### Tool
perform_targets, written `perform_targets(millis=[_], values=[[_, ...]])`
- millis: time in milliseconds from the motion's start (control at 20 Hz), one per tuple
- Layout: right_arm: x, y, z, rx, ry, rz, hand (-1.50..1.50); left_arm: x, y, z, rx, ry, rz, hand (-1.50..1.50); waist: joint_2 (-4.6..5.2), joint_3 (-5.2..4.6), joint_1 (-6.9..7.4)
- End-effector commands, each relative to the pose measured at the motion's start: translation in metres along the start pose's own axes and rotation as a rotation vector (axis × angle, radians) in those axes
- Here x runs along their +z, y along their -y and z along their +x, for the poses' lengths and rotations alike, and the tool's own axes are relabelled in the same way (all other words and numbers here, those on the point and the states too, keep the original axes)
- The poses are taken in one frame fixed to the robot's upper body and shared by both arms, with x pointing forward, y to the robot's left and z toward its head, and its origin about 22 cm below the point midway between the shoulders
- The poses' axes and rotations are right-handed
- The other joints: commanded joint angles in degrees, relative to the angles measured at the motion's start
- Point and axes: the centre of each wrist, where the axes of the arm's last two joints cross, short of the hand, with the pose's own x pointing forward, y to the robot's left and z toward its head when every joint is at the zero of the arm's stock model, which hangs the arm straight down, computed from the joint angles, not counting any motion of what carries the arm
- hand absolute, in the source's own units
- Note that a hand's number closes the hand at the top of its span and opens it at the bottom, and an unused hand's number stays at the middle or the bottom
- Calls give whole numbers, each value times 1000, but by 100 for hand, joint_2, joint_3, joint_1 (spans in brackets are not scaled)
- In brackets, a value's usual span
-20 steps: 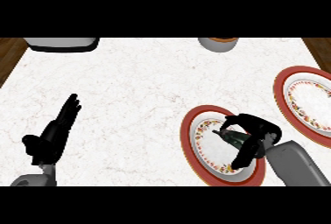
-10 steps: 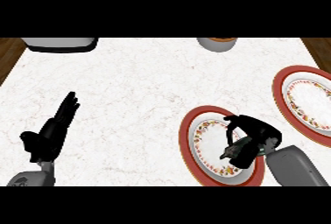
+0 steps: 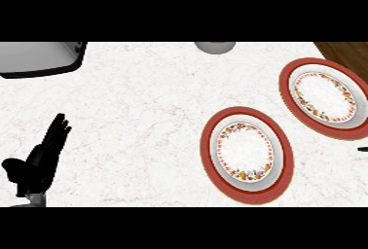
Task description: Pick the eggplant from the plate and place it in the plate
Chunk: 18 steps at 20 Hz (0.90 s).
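Left hand [image 3: 39,163] resting open at lower left, right hand barely visible at right edge, state unclear, eggplant unseen, two plates [image 3: 212,160] [image 3: 289,80] bare.

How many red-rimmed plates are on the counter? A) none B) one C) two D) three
C: a near plate lies in the middle-right and a far plate sits near the right edge.

Near plate [image 3: 247,151] lies left of far plate [image 3: 325,97].
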Motion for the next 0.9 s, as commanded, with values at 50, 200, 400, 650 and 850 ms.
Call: perform_targets(millis=[50,200,400,650,850], values=[[32,51,-96,-41,-33,-301,150,11,-13,-10,-17,-5,33,0,55,9,-17],[59,60,-149,-27,-30,-395,150,-5,-7,10,-4,23,-23,0,99,2,253],[93,65,-192,-68,0,-516,150,-4,22,15,-18,38,-79,0,128,-12,527],[106,98,-193,-94,76,-721,150,-18,48,13,-14,52,-108,0,155,-21,649],[115,113,-187,-125,102,-711,150,-7,25,16,-14,43,-138,0,159,-22,758]])
